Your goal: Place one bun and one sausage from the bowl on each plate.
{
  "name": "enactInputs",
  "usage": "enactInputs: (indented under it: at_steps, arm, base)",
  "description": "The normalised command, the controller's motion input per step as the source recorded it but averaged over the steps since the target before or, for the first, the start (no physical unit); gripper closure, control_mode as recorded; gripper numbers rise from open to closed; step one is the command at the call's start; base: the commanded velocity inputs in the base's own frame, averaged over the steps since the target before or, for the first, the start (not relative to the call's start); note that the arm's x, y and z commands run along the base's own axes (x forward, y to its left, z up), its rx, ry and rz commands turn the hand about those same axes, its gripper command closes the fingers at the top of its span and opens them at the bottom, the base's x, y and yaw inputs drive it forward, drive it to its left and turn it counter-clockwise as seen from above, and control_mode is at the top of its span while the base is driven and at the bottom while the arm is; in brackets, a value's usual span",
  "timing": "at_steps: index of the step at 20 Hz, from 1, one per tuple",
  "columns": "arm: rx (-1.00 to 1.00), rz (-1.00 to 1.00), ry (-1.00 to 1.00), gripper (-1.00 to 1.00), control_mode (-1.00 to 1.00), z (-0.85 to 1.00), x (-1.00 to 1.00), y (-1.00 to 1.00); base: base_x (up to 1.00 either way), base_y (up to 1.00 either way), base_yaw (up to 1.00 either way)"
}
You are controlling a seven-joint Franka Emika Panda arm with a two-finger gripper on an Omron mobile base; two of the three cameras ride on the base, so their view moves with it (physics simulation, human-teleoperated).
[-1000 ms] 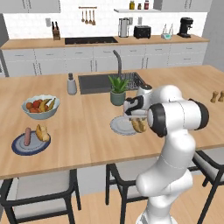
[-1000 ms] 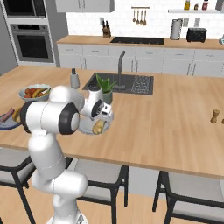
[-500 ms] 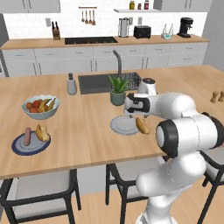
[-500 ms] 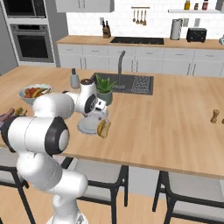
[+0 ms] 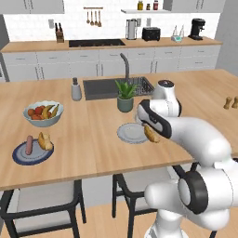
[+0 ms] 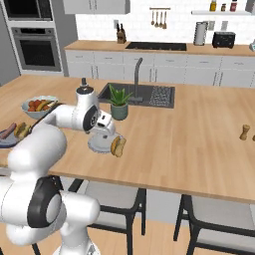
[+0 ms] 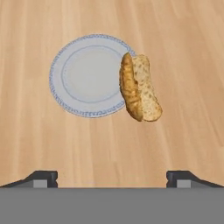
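One golden-brown bun (image 7: 139,87) lay half on the pale grey round plate (image 7: 83,74) — gripper (image 7: 112,178) spread wide, empty; a sausage was probably due next.

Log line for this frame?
claw: open, empty | bun: half on pale plate rim | blue plate: bun + sausage

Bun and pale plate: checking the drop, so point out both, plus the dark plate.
bun (image 7: 139,89), hand view, cut face
pale plate (image 7: 85,74), hand view, bare centre
dark plate (image 5: 19,155), left base view, rim
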Motion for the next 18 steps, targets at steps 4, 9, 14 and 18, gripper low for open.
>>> enactInputs:
  at_steps: [4,9,14,18]
  arm:
    - [0.00,0.00,0.00,-1.00,-1.00,0.37,-0.47,0.02]
    - [0.00,0.00,0.00,-1.00,-1.00,0.19,-0.43,0.10]
    - [-0.02,0.00,0.00,-1.00,-1.00,0.19,-0.81,0.05]
    - [0.00,0.06,0.00,-1.00,-1.00,0.37,-0.36,0.00]
  base:
    - [0.00,0.00,0.00]
    - [0.00,0.00,0.00]
    - [0.00,0.00,0.00]
    - [0.00,0.00,0.00]
